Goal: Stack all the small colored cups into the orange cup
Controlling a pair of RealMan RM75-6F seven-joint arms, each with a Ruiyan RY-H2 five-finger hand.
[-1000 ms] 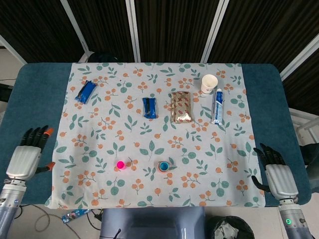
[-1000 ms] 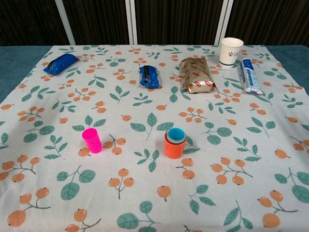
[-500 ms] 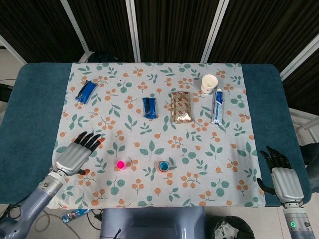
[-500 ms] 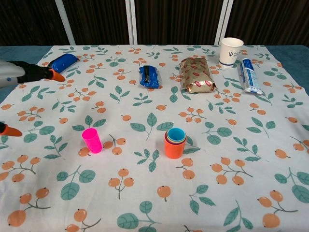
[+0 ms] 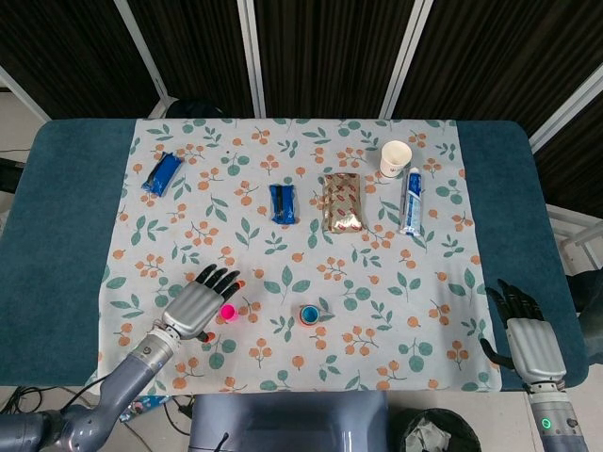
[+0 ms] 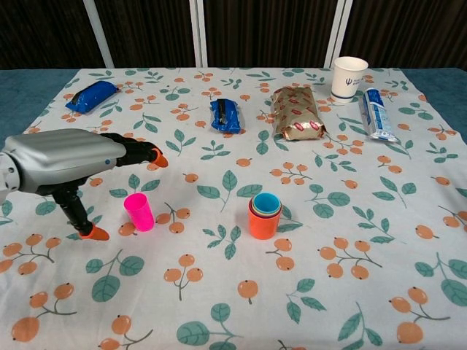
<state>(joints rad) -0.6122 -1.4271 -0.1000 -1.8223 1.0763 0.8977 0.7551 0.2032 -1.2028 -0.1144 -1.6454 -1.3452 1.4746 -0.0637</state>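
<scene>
the left hand (image 6: 69,164) hangs low over the flowered cloth (image 6: 219,292) at the near left, fingers spread and holding nothing, its orange-tipped thumb pointing down just left of the pink cup (image 6: 139,212). from the head view the same hand (image 5: 200,303) sits right beside that cup (image 5: 227,312), though i cannot tell whether it touches it. the pink cup stands upright and apart from the orange cup (image 6: 263,221), which stands near the middle of the cloth with smaller cups nested in it, a blue one (image 6: 267,203) showing innermost. the right hand (image 5: 524,337) rests off the cloth at the near right edge of the table (image 5: 66,235), fingers apart and empty. along the far side lie a blue packet (image 6: 90,95), a smaller blue packet (image 6: 225,115), a shiny gold packet (image 6: 297,113), a white paper cup (image 6: 348,79) and a tube (image 6: 377,113) lying flat just beside the paper cup.
</scene>
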